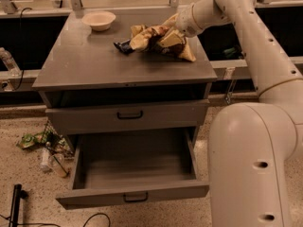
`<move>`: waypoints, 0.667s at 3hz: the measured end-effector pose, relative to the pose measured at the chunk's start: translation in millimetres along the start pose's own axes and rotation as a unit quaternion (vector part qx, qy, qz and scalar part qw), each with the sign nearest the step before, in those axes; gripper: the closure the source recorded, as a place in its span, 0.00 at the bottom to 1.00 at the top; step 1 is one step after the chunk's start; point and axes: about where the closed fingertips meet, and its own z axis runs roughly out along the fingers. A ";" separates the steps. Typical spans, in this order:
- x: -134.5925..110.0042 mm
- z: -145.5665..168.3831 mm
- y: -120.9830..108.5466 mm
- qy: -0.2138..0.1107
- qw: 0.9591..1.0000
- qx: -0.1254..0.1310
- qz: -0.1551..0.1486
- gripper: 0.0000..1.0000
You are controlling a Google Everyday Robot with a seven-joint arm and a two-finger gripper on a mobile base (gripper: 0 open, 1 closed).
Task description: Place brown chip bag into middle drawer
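One drawer, the middle drawer (135, 167), stands open at six o'clock. The brown chip bag (154, 38) lies on the cabinet top (90, 60) toward one o'clock, with the gripper (174, 30) at its three o'clock edge; whether it is clamped on the bag cannot be told. Grasping seems the step in hand; next, a lift clear and a carry down over the tray.

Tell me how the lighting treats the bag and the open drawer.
Camera view: the brown chip bag is well lit on the cabinet top, with the hand at its right end; the open middle drawer sits in dimmer light but its floor reads plainly; the gap under the top is in deep shadow.
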 end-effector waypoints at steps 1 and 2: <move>-5.6 -14.1 30.4 -0.001 0.999 -0.034 -0.004 0.92; -13.2 -40.3 65.3 0.006 0.999 -0.052 0.009 1.00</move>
